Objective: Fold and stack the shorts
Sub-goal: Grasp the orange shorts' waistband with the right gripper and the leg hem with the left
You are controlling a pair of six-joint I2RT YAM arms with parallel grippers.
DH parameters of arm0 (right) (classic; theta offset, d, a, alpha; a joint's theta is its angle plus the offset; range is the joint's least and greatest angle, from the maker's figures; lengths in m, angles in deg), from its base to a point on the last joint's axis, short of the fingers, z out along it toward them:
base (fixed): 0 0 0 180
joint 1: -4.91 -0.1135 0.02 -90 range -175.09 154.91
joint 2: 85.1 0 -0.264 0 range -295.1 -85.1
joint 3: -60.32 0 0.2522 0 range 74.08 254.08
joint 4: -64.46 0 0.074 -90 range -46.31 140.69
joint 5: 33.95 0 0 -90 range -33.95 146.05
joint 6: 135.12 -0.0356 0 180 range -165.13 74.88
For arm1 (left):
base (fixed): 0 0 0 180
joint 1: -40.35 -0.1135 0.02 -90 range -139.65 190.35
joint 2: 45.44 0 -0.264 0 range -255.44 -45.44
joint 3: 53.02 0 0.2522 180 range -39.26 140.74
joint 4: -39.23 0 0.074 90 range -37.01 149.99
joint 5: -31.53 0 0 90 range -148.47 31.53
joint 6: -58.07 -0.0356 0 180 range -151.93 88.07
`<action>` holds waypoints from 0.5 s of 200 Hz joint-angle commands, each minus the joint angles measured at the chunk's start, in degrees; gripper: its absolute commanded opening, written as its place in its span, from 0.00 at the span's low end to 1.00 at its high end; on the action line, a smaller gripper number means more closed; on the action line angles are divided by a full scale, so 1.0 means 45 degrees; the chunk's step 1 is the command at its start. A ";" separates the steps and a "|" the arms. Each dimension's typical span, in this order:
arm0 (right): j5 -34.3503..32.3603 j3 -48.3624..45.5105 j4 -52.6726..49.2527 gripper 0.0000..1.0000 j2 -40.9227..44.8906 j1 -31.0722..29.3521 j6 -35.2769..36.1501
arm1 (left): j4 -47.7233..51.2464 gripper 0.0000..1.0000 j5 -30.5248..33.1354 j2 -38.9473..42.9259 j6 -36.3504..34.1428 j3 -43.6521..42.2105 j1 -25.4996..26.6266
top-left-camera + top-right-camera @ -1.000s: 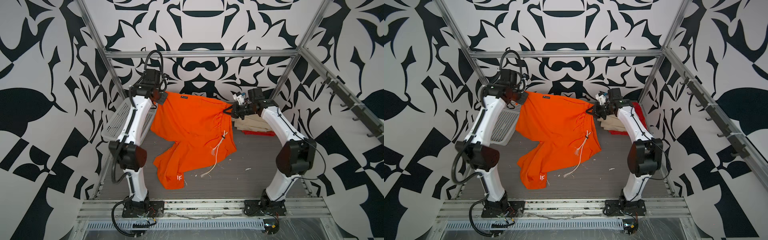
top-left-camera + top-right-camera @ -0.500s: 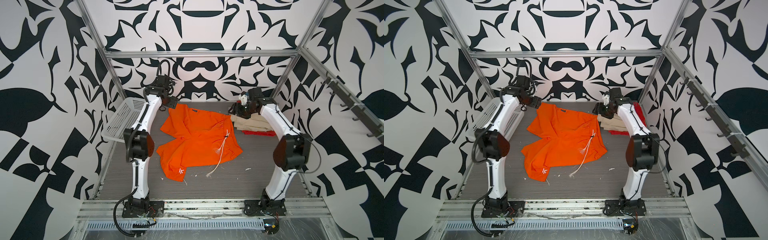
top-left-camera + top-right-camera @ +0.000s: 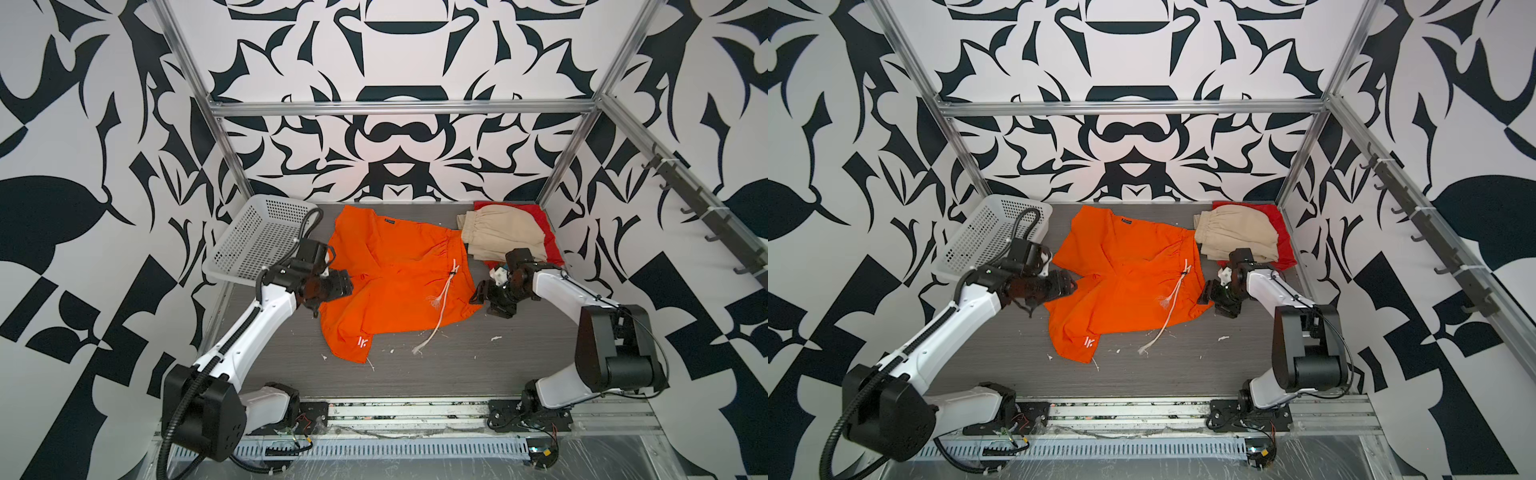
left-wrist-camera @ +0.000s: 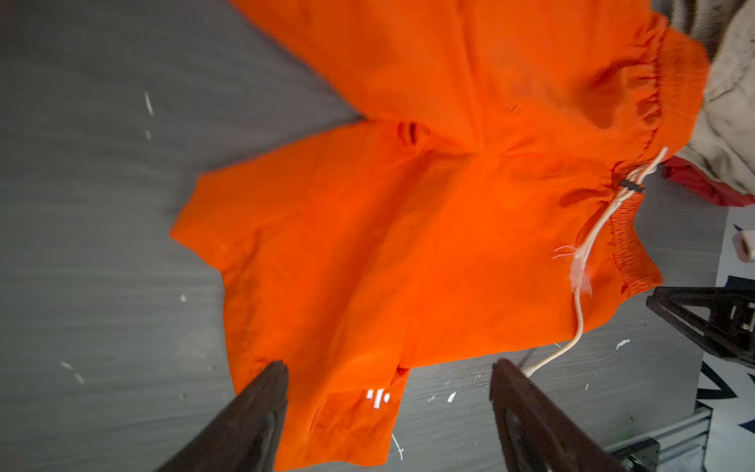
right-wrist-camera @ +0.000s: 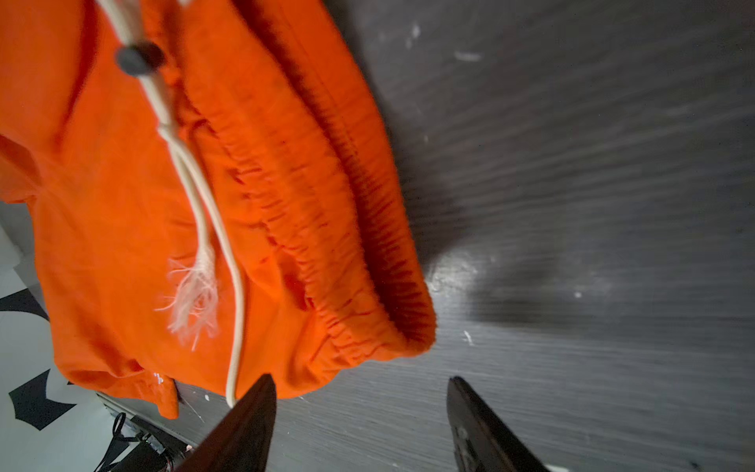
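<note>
The orange shorts (image 3: 395, 282) (image 3: 1125, 282) lie spread and rumpled on the grey table, waistband to the right, with the white drawstring (image 3: 440, 303) trailing off the front edge. My left gripper (image 3: 347, 286) (image 3: 1069, 286) hovers at the shorts' left edge, open and empty; in the left wrist view its jaws (image 4: 388, 367) frame the logo corner of the orange shorts (image 4: 408, 245). The right gripper (image 3: 482, 295) (image 5: 359, 382) is open beside the waistband (image 5: 327, 204), holding nothing. The folded beige shorts (image 3: 503, 232) rest on the red shorts (image 3: 544, 228) at the back right.
A white perforated basket (image 3: 257, 241) (image 3: 984, 237) leans tilted against the back left wall. Small white scraps dot the table (image 3: 415, 386) in front of the shorts. Metal frame posts stand at the back corners.
Both grippers opened and let go of the orange shorts, which dropped from hanging in the air to lying on the table. Both arms pulled back from the rear and came lower.
</note>
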 commanded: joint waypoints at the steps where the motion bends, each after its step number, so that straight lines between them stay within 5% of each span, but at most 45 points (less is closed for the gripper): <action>1: -0.0115 0.0193 0.1393 0.71 -0.0071 -0.0030 -0.0407 | -0.1008 0.83 -0.0175 0.1602 0.2591 -0.1324 0.0085; 65: -0.0039 -0.0018 0.2989 0.54 -0.1266 -0.0038 -0.0398 | -0.1092 0.84 -0.1379 0.2479 0.4074 -0.4107 0.0267; 80: -0.0065 -0.0029 0.3048 0.28 -0.1477 -0.0043 -0.0463 | -0.0855 0.84 -0.1427 0.2688 0.4217 -0.4416 0.0376; 100: 0.0045 -0.0366 0.3284 0.12 -0.1179 -0.0058 -0.0886 | -0.0815 0.84 -0.1557 0.2955 0.4707 -0.4923 0.0592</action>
